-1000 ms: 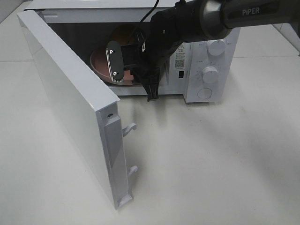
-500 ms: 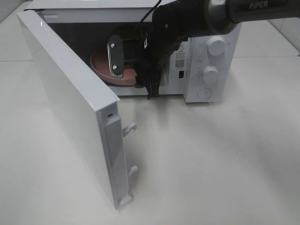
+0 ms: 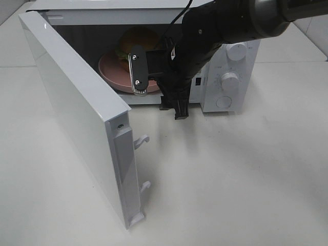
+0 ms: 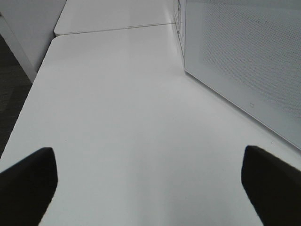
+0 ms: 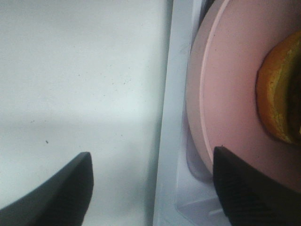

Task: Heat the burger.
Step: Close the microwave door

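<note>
plain white worktop (image 3: 241,179) runs off in every direction, and toward its far edge stands a white microwave (image 3: 241,31) with its door (image 3: 72,113) swung wide toward the near left corner, latch hooks (image 3: 142,139) pointing out into the room. the door looks left that wide so an arm can reach the cavity. the burger (image 3: 137,38) is inside, sitting on a pink plate (image 3: 108,72) that rests on the oven floor, so the food looks to be where it needs to be for heating. the plate probably serves as a carrier, offering a rim to pinch rather than a soft bun. the right gripper (image 3: 159,92) hangs just at the front lip of the cavity, its fingers (image 5: 254,188) spread apart and grasping nothing; from its own camera the plate (image 5: 235,84) and a slice of the burger (image 5: 282,94) lie free beyond them. the left gripper (image 4: 150,188) hovers over bare worktop on the outer side of the door (image 4: 244,61), fingers (image 4: 26,183) released wide and empty, which seems a sensible waiting spot for pushing the door shut. the two knobs (image 3: 229,80) on the right-hand panel look untouched, and i'd judge closing the door and setting them is what remains.
</note>
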